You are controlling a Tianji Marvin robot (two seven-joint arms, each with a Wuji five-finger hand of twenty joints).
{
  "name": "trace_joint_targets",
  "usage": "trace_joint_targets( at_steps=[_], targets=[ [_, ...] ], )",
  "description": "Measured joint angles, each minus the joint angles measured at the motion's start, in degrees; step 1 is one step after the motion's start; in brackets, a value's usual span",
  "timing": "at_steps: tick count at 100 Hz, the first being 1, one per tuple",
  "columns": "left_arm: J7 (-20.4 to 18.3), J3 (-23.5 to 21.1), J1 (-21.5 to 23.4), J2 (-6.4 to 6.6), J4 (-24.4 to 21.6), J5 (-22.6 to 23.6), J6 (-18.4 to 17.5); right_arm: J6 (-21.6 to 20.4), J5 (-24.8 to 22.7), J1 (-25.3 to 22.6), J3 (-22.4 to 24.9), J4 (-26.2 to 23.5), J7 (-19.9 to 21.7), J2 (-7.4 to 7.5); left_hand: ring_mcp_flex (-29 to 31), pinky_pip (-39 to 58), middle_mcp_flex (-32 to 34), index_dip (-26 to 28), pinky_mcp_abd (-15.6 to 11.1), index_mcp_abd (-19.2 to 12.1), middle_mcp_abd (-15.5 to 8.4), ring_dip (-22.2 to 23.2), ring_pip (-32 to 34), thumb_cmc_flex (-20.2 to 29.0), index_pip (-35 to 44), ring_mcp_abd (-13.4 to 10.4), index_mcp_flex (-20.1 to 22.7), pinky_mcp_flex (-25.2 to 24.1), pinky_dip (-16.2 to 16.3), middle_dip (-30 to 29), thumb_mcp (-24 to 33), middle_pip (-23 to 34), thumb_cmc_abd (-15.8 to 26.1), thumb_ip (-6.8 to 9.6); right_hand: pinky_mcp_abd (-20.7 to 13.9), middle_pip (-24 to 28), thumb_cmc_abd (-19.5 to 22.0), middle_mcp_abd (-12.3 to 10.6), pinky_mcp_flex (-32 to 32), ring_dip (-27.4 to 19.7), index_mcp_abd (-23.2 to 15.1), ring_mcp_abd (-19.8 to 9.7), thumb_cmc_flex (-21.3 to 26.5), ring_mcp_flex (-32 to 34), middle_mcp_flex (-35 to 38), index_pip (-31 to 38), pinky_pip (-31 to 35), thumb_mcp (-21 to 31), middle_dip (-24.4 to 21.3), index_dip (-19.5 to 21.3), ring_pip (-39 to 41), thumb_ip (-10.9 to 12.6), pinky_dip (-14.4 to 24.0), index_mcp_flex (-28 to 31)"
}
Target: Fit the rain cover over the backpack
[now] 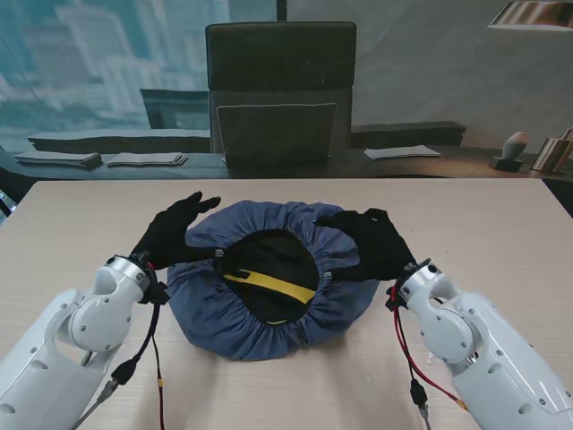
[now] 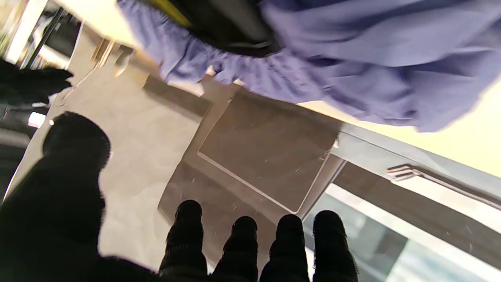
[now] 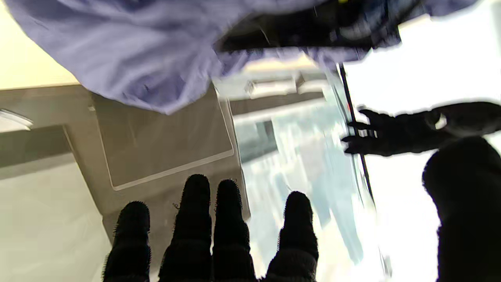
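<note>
The backpack (image 1: 269,278), black with a yellow strip, lies in the middle of the desk (image 1: 501,233) wrapped in the blue rain cover (image 1: 260,336), whose gathered rim rings a dark opening facing up. The left hand (image 1: 172,231) hovers at the cover's left edge, fingers spread, holding nothing. The right hand (image 1: 376,242) hangs over the cover's right edge, fingers straight and empty. A chair (image 1: 280,90) stands beyond the far edge of the desk.
</note>
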Motion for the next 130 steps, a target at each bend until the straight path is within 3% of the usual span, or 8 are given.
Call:
trace_joint_targets(
  at_steps=[14, 26, 40, 52, 57, 64, 72, 130],
  targets=[
    [8.3, 1.9, 1.1, -1.13, -0.2, -3.9, -1.2, -1.3, 9.1, -1.4, 0.1, -0.2, -4.1, -0.98, 0.0, -0.1, 0.0, 0.8, 0.0, 0.1, -0.2, 0.7, 0.1, 3.0, 3.3, 0.0, 0.0, 0.1, -0.1, 2.1, -11.5, 2.3, 5.3, 0.00, -0.3, 0.4, 3.3, 0.0, 2.2, -0.8, 4.4, -0.1, 3.6, 1.7, 2.5, 7.2, 2.4, -3.2, 0.0, -2.5, 0.1, 0.2, 0.6, 1.8],
    [8.2, 4.2, 1.3, -2.01, -0.5, -7.2, -2.7, 0.9, 22.8, -3.3, -0.7, -2.9, -2.5, -2.32, 0.0, 1.6, 0.0, 2.4, 0.0, -0.6, -0.8, 1.3, 2.7, 4.5, 6.7, 0.0, 0.0, 0.1, 0.6, 2.7, -15.2, 5.6, 7.6, 1.18, -2.7, 0.7, 6.2, 0.1, 2.7, -1.4, 6.3, -0.1, 6.8, 2.0, 3.6, 10.0, 7.5, -6.4, 0.0, -4.6, 0.1, 0.1, -2.4, 3.2],
    [7.8, 7.0, 1.0, -2.37, 0.2, -8.1, -4.6, 7.1, 28.6, -4.8, -2.5, -5.2, 0.2, -3.32, 0.0, 4.9, 0.3, 4.4, -0.5, -2.4, -0.8, 1.3, 5.7, 6.6, 10.8, 0.0, 0.0, 0.1, 2.1, 2.7, -17.7, 7.9, 8.0, 2.20, -4.2, 0.8, 8.6, 0.1, 2.6, -1.6, 6.9, -0.2, 11.1, 2.0, 4.4, 10.7, 10.3, -10.7, 0.0, -4.6, 0.1, 0.1, -5.9, 4.7],
    [8.1, 8.6, 0.2, -3.22, 3.0, -13.7, -4.8, 10.4, 39.9, -6.2, -3.3, -6.2, 0.0, -4.49, 0.1, 4.9, 1.0, 7.8, -0.6, -6.3, -1.5, 1.3, 5.7, 8.0, 17.5, 0.0, 0.0, 0.1, 2.1, 3.2, -18.1, 8.7, 8.1, 2.82, -4.6, 0.8, 10.8, 0.1, 2.0, -2.0, 6.9, -0.2, 14.5, 2.0, 4.4, 10.7, 10.6, -14.6, 0.0, -4.6, 0.0, 0.3, -8.1, 4.8],
    [7.6, 8.6, 0.0, -3.42, 4.0, -13.6, -4.9, 10.4, 39.5, -6.5, -3.3, -6.3, -0.7, -4.99, 0.1, 4.8, 1.0, 7.8, -0.6, -5.6, -1.5, 1.3, 5.4, 8.0, 16.9, 0.0, 0.0, 0.1, 2.1, 2.6, -18.1, 8.5, 8.1, 2.83, -4.7, 0.8, 10.8, 0.1, 2.0, -2.0, 6.8, -0.6, 14.5, 2.0, 4.4, 11.1, 10.6, -14.8, 0.0, -4.6, 0.0, 0.7, -8.1, 6.1],
    [6.0, 8.5, -0.2, -3.41, 4.7, -12.5, -4.9, 10.3, 35.7, -6.7, -3.3, -6.1, -1.8, -5.42, 0.1, 4.7, 1.0, 7.1, -0.6, -3.9, -1.5, 1.3, 4.8, 8.0, 14.0, 0.0, -0.6, 0.1, 1.8, 2.1, -18.1, 8.0, 8.1, 2.85, -4.7, 0.8, 8.4, 0.1, 1.9, -2.1, 5.9, -0.6, 11.6, 2.0, 4.7, 11.1, 10.6, -1.8, 0.0, -4.6, 0.0, 0.7, -8.1, 7.6],
    [5.8, 8.6, -0.4, -3.38, 5.6, -12.4, -4.8, 9.9, 34.7, -6.6, -3.1, -5.5, -2.0, -5.62, 0.1, 4.7, 1.0, 6.6, -0.6, -2.6, -1.5, 1.3, 4.8, 8.0, 14.0, 0.0, -0.6, 0.1, 1.4, 2.1, -18.1, 7.9, 8.1, 3.43, -4.5, 0.7, 7.6, 0.1, 1.8, -2.1, 4.2, -0.7, 11.5, 2.0, 5.3, 11.4, 10.5, 3.1, 0.0, -4.6, 0.0, 0.7, -8.1, 10.5],
    [6.4, 9.6, -1.3, -3.53, 7.1, -14.5, -3.8, 9.0, 33.1, -6.3, -2.3, -4.2, -2.5, -5.44, 0.1, 4.7, 1.0, 6.6, 0.1, -2.5, -1.5, 1.3, 4.8, 8.0, 13.5, 0.0, -0.6, 0.1, 1.4, 2.1, -18.1, 7.9, 8.1, 3.46, -4.0, 0.6, 6.7, 0.1, 1.6, -2.1, 3.2, -0.7, 11.5, 2.0, 6.5, 11.4, 10.3, 2.9, 0.0, -4.5, 0.0, 0.7, -8.1, 12.7]
  ],
)
